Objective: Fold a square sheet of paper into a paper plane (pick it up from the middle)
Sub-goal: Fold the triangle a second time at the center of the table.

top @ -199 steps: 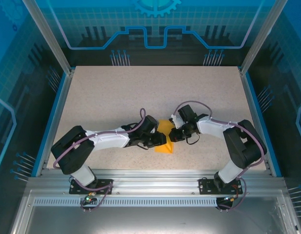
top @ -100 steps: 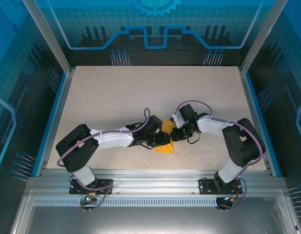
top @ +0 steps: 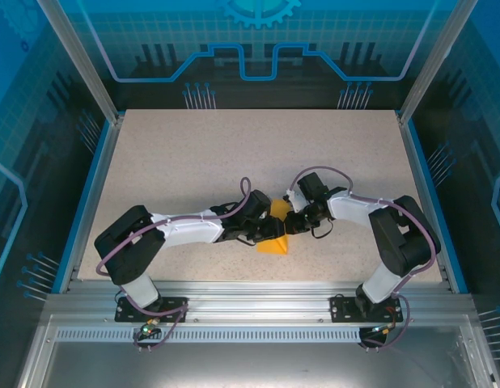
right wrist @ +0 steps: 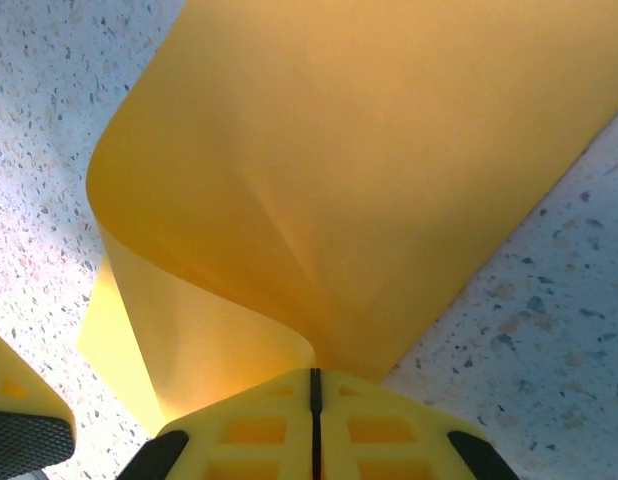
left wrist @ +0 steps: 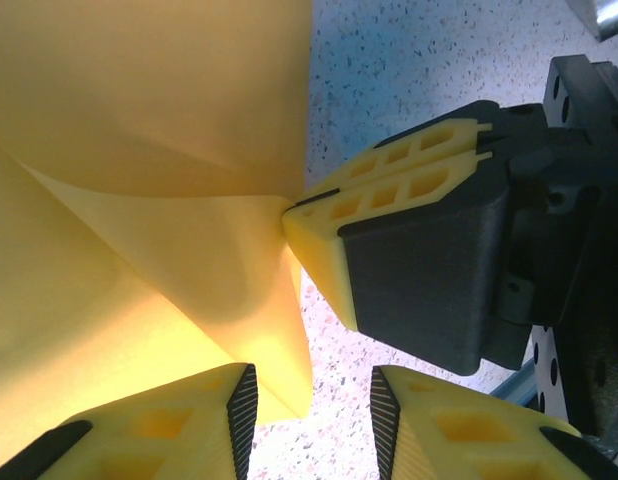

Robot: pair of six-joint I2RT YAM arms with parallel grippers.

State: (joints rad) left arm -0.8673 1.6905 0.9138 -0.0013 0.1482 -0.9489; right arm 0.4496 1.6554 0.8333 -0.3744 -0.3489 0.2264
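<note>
Pressed together, the fingers of the right gripper (right wrist: 314, 378) pinch an edge of the square sheet of paper (right wrist: 369, 180). I record the sheet as orange-yellow and partly folded. It curls up from the pinch and arches over itself, and its lower part lies on the speckled table (top: 234, 153) between the two arms, toward the near edge. The left gripper (left wrist: 307, 400) has its fingers apart, with bare table showing in the gap. A corner of the sheet hangs just beside one finger, but I cannot confirm contact. Both grippers sit close together at the sheet.

Speckled table (top: 193, 162), blue walls (top: 31, 145), aluminium rail (top: 258, 295)
</note>
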